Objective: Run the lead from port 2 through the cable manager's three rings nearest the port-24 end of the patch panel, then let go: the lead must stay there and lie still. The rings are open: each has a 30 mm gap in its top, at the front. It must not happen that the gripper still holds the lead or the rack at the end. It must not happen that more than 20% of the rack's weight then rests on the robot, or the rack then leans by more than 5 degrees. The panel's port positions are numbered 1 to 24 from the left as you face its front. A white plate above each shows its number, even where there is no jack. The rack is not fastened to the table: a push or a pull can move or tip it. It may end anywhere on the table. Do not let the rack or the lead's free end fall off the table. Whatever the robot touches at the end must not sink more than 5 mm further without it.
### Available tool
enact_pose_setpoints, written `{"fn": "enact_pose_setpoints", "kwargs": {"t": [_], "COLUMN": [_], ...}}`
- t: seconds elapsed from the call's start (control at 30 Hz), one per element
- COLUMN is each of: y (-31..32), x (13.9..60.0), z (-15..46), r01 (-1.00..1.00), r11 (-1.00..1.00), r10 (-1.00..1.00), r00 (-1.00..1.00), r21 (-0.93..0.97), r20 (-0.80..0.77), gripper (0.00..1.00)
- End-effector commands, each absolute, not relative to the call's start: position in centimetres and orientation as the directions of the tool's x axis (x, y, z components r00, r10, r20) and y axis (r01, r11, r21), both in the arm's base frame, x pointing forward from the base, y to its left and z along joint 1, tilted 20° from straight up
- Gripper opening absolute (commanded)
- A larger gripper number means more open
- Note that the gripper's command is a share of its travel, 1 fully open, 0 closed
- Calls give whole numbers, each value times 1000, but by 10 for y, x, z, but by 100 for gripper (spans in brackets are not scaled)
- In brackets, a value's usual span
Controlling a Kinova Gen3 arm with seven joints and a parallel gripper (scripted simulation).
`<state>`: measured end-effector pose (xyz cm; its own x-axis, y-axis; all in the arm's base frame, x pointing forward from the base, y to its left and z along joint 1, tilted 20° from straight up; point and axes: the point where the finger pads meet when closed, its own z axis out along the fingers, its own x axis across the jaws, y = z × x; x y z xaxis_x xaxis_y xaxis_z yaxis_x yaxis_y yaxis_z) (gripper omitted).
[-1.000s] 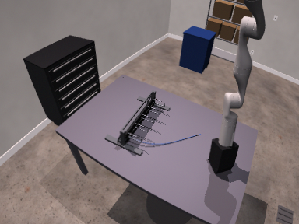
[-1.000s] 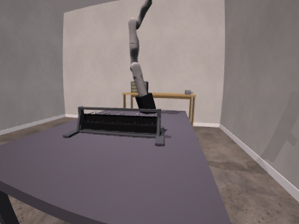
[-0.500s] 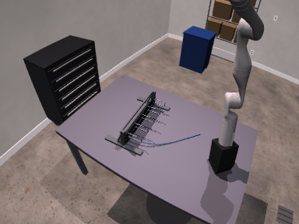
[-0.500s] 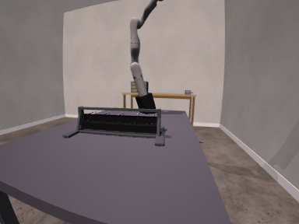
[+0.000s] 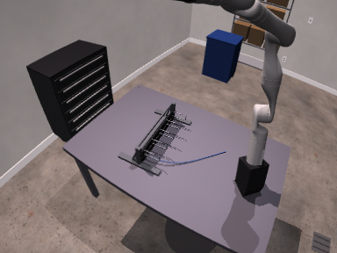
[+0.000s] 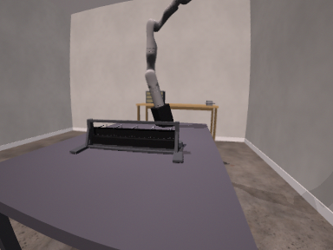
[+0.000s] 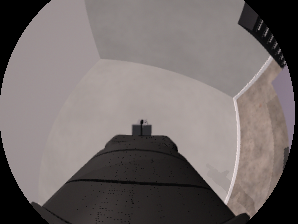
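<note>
On the mauve table (image 5: 206, 189) (image 6: 130, 187) (image 7: 285, 90) stands the rack (image 5: 154, 133) (image 6: 177, 135); grey walls (image 5: 149, 26) (image 6: 108, 52) (image 7: 165, 40) rise beyond; the gripper (image 7: 142, 125) is closed together.

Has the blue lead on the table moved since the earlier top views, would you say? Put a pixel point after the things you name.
No, the blue lead (image 5: 197, 158) shows no visible shift: its free end still points toward the arm's black base (image 5: 251, 176).
</note>
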<state>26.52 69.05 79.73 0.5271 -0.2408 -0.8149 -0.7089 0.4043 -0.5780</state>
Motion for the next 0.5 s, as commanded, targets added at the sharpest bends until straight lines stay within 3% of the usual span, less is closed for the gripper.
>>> {"fn": "enact_pose_setpoints", "kwargs": {"t": [0.0, 0.47], "y": [685, 644], "x": [295, 392], "z": [770, 651], "r01": [-709, -734], "r11": [417, 482], "r10": [-287, -425], "r00": [491, 282], "r21": [-569, -478], "r20": [-823, -860], "gripper": [0, 0]}}
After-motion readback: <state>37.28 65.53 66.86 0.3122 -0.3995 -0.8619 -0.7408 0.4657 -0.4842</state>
